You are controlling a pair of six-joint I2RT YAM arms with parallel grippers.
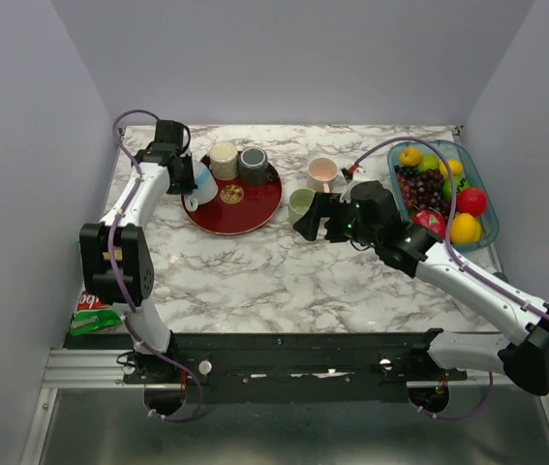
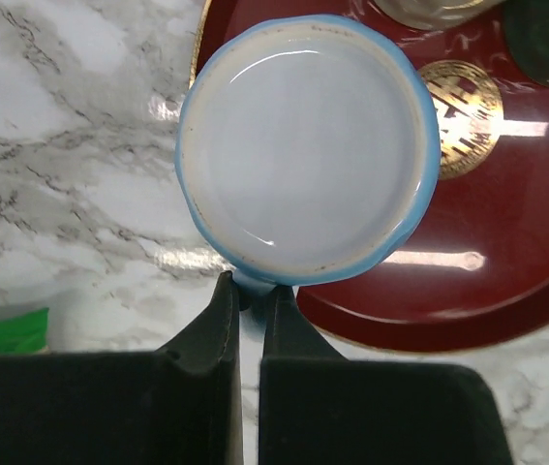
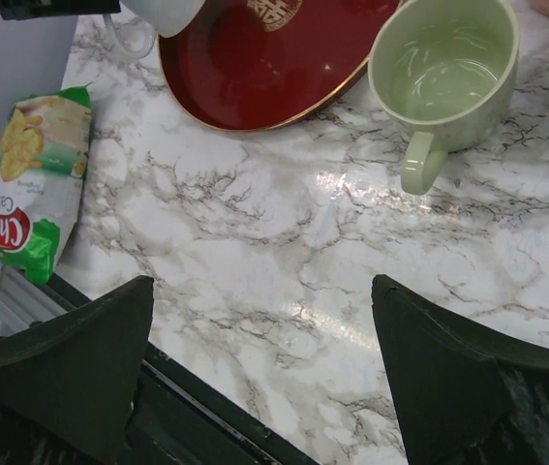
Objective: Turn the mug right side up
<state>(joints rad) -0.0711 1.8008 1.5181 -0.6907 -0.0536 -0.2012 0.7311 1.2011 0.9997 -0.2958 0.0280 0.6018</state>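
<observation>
The light-blue mug (image 2: 308, 145) shows its flat base to the left wrist camera, so it is upside down or tipped. It sits over the left edge of the red tray (image 2: 506, 242). My left gripper (image 2: 252, 291) is shut on the mug's handle, with the fingers pinched close together. In the top view the mug (image 1: 201, 183) is at the tray's (image 1: 255, 208) left rim, by my left gripper (image 1: 187, 180). I cannot tell whether it rests on the tray. My right gripper (image 3: 264, 291) is open and empty above bare marble; in the top view (image 1: 311, 221) it is by a green mug.
A cream cup (image 1: 224, 160) and a dark grey cup (image 1: 254, 166) stand on the tray. A green mug (image 3: 443, 68) and a pink mug (image 1: 322, 173) stand upright right of it. A fruit bin (image 1: 484, 194) is at the far right. A chip bag (image 3: 32, 184) lies at the near left edge.
</observation>
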